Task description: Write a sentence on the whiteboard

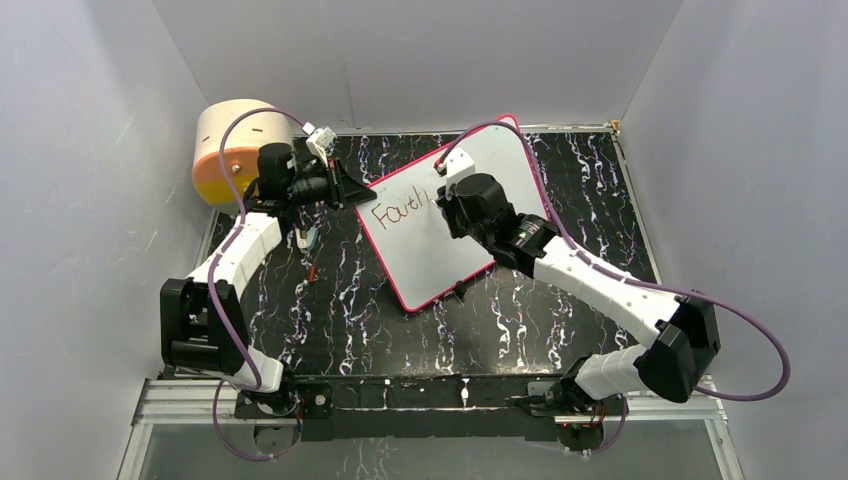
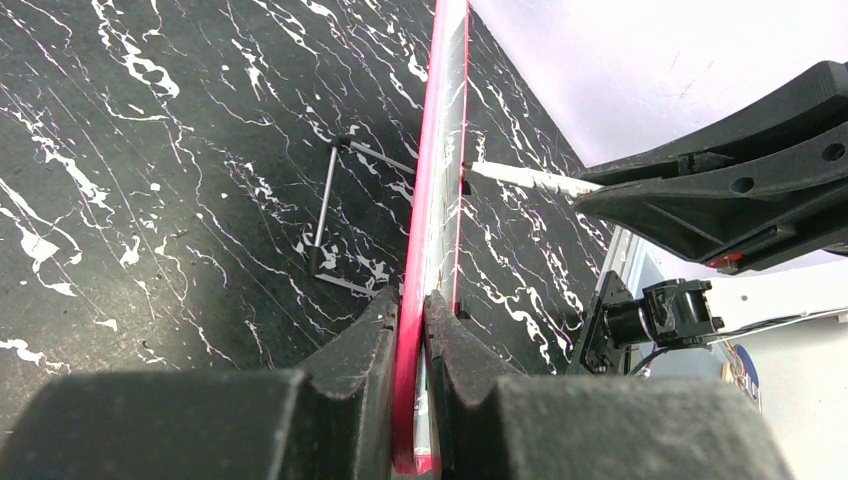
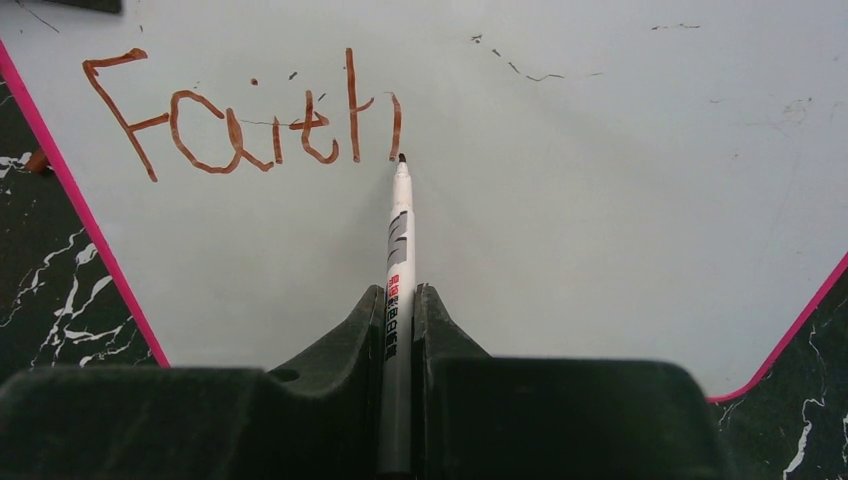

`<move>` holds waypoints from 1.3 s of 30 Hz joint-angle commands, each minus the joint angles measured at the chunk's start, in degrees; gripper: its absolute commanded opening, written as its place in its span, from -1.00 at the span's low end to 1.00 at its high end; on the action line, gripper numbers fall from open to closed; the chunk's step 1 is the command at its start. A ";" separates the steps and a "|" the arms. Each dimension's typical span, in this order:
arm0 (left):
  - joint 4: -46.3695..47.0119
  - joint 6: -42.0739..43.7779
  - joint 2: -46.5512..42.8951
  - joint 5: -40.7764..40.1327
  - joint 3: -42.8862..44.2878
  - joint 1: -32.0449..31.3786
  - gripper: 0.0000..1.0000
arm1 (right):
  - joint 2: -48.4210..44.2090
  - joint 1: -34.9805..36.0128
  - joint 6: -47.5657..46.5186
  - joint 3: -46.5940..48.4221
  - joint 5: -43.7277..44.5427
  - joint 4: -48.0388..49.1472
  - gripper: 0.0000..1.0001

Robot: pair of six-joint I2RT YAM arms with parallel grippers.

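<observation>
1. The right gripper (image 3: 400, 300) pinches a marker (image 3: 400, 230), its tip on the whiteboard (image 3: 560, 220) at the sentence's (image 3: 240, 125) unfinished "h". Uneven pressure could break the stroke.
2. The left gripper (image 2: 412, 305) clamps the board's pink edge at 9 o'clock. A slip would shift the board.
3. A drum (image 1: 235, 150) stands at 10 o'clock, with a small item (image 1: 308, 238) nearby, possibly a cap. Neither obstructs.

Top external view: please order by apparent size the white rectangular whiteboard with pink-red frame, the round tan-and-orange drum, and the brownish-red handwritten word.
Largest: white pink-framed whiteboard.
Next: round tan-and-orange drum.
Smallest: brownish-red handwritten word.
</observation>
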 commanded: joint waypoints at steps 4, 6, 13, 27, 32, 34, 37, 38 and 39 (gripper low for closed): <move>-4.84 3.06 1.60 -3.97 0.24 -1.19 -1.00 | -4.33 -3.57 -0.83 -0.22 1.54 3.26 -1.00; -4.92 3.07 1.60 -3.92 0.26 -1.19 -1.00 | -5.28 -4.83 -0.74 -0.68 0.83 3.44 -1.00; -5.02 3.07 1.69 -3.93 0.20 -1.19 -1.00 | -6.77 -9.18 0.81 -2.64 -2.68 4.15 -1.00; -5.24 2.81 2.43 -3.47 0.47 -1.28 -1.00 | -3.88 -9.74 0.24 -1.75 -6.37 8.30 -1.00; -5.28 2.81 2.65 -3.33 0.59 -1.28 -1.00 | -3.11 -9.75 -0.25 -1.07 -6.36 8.44 -1.00; -5.28 2.81 2.66 -3.29 0.59 -1.28 -1.00 | -3.10 -9.71 -0.37 -1.10 -6.32 9.02 -1.00; -5.37 2.81 2.66 -3.30 0.62 -1.28 -1.00 | -2.78 -9.75 -0.51 -0.80 -6.24 9.20 -1.00; -5.37 2.81 2.66 -3.29 0.63 -1.28 -1.00 | -2.75 -9.77 -0.51 -0.79 -6.35 9.37 -1.00; -5.37 2.81 2.73 -3.29 0.62 -1.28 -1.00 | -2.80 -9.79 -0.51 -0.73 -6.29 9.47 -1.00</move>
